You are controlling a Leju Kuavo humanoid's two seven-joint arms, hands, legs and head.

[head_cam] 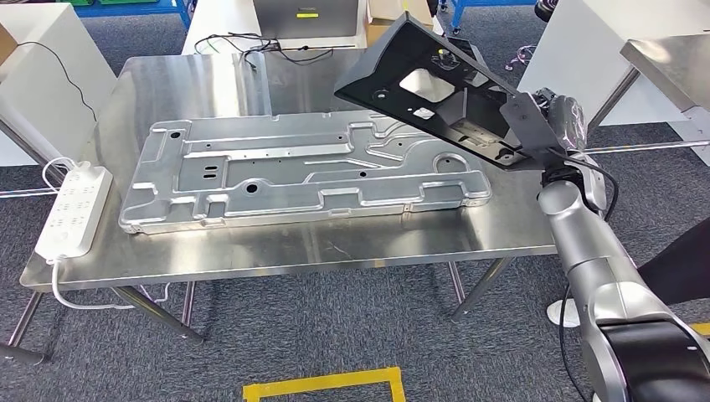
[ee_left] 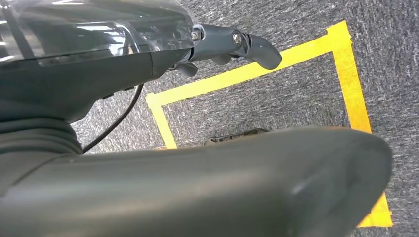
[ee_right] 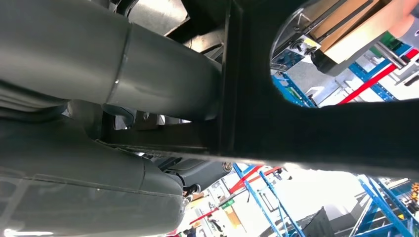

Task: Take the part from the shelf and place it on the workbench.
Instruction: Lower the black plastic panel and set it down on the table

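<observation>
The right hand (head_cam: 559,117) is clamped on the black part (head_cam: 435,88), a flat angular plate of matte black plastic or painted metal with cut-out windows and small round holes; in the right wrist view the thick grey fingers (ee_right: 123,64) press against the dark underside of this part (ee_right: 296,128), beside a rounded opening in it. The part is held tilted in the air above the far right corner of the workbench (head_cam: 276,243), and it does not touch the surface. The silver right arm (head_cam: 586,243) has a smooth, rounded metal shell and rises beside the right edge of the workbench. On the middle of the workbench lies a long stamped metal panel (head_cam: 301,172), pale grey, with raised ribs, shallow pockets and several punched holes. The workbench itself is brushed stainless steel, shiny and a little scratched. On its left edge lies a white plastic power strip (head_cam: 74,209) with a white cable. The left hand (ee_left: 232,44) hangs over grey carpet with yellow tape (ee_left: 346,74); its smooth dark fingers hold nothing, but I cannot tell whether they are spread or curled.
</observation>
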